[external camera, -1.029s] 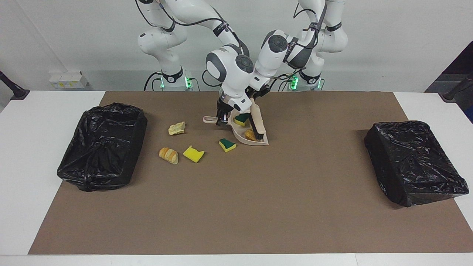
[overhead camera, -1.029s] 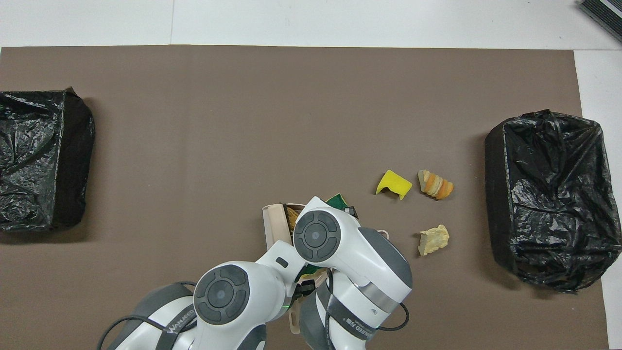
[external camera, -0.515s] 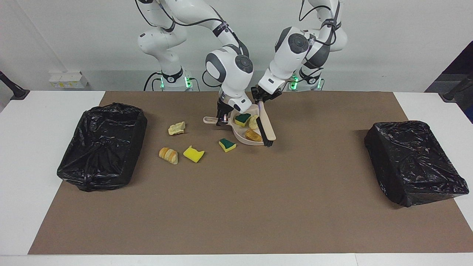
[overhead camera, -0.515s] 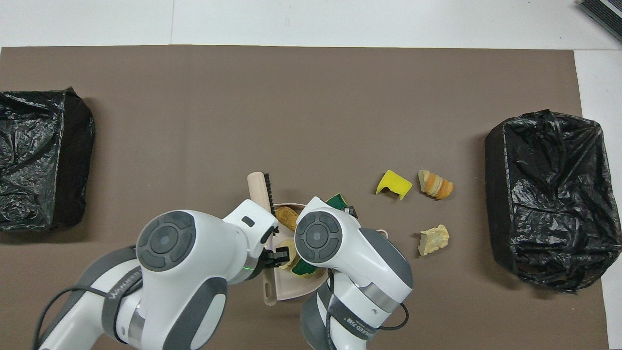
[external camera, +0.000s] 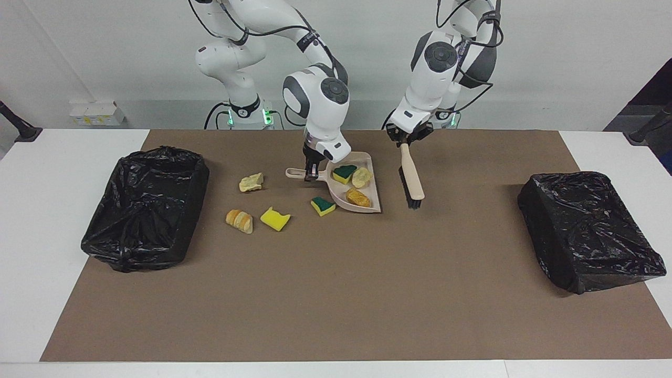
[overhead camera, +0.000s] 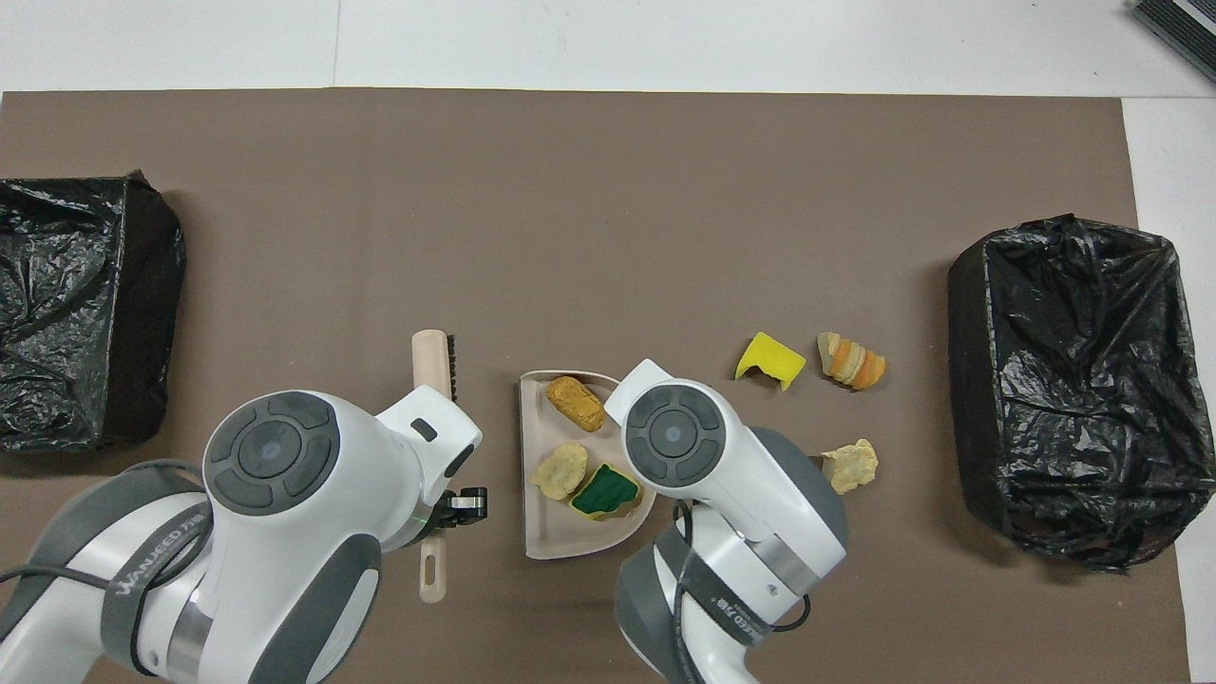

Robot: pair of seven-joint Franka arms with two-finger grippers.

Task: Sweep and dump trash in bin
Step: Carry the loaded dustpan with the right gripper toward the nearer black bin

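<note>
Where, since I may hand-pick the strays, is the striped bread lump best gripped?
Across the middle of the bread lump, coming straight down from above. It lies flat on the mat like a short log, narrower across than along, so fingers should span its width. A gap separates it from the yellow sponge beside it.

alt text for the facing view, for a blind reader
The right gripper holds a dustpan with three trash pieces, while the left gripper holds a brush beside it. Four pieces lie on the mat, between two black-lined bins.
</note>
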